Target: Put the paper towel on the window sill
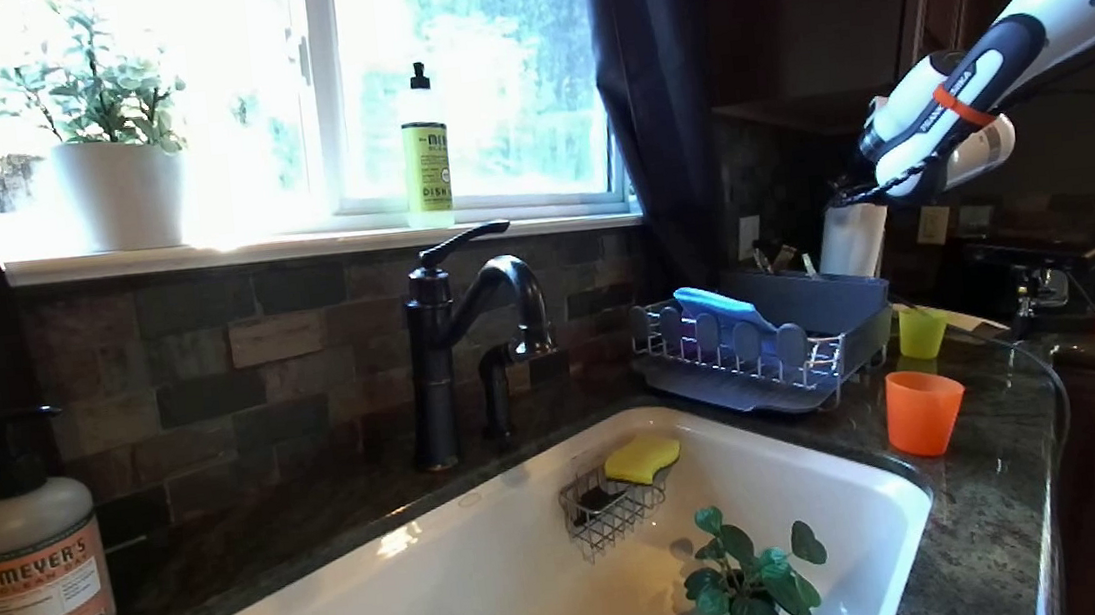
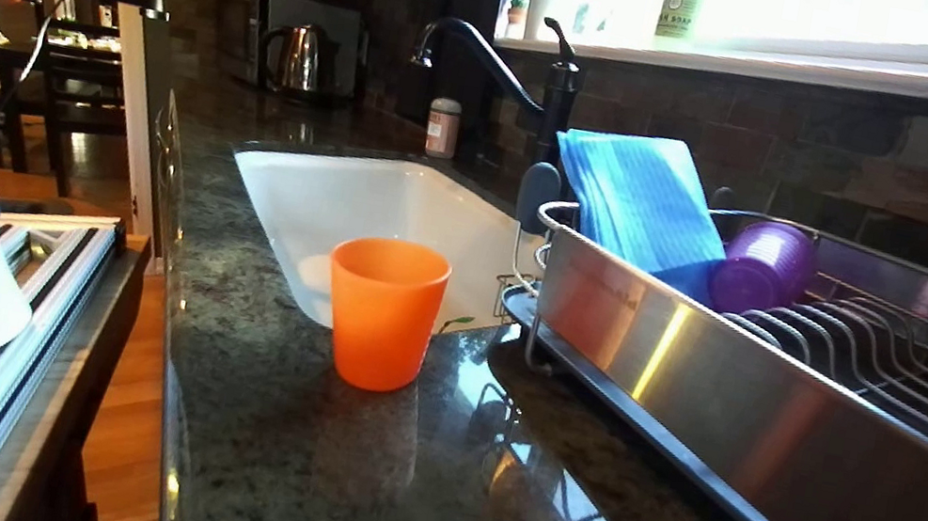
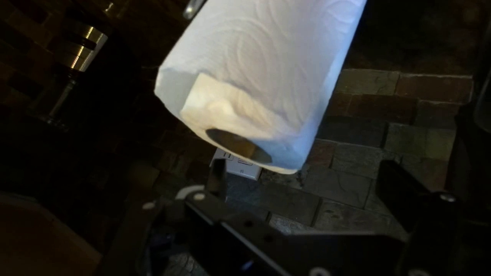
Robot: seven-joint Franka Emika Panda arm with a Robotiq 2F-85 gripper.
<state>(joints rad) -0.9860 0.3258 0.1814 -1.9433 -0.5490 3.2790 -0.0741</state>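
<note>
The paper towel is a white roll (image 1: 850, 240) standing behind the dish rack at the right in an exterior view. In the wrist view the roll (image 3: 264, 65) fills the upper middle, its end with the dark core hole facing the jaws. My gripper (image 3: 301, 174) is open, its black fingers wide apart with nothing held between them. In an exterior view the dark gripper (image 1: 848, 192) is close to the roll's top; whether it touches cannot be told. The window sill (image 1: 301, 247) is the pale ledge under the window; it also shows in an exterior view (image 2: 802, 74).
The sill holds a potted plant (image 1: 123, 193) and a green-yellow bottle (image 1: 427, 158). The faucet (image 1: 433, 369) rises before it. A dish rack (image 1: 804, 363), orange cup (image 1: 923, 414) and lime cup (image 1: 922, 333) stand beside the sink (image 1: 493, 574). A dark curtain (image 1: 664, 105) hangs beside the window.
</note>
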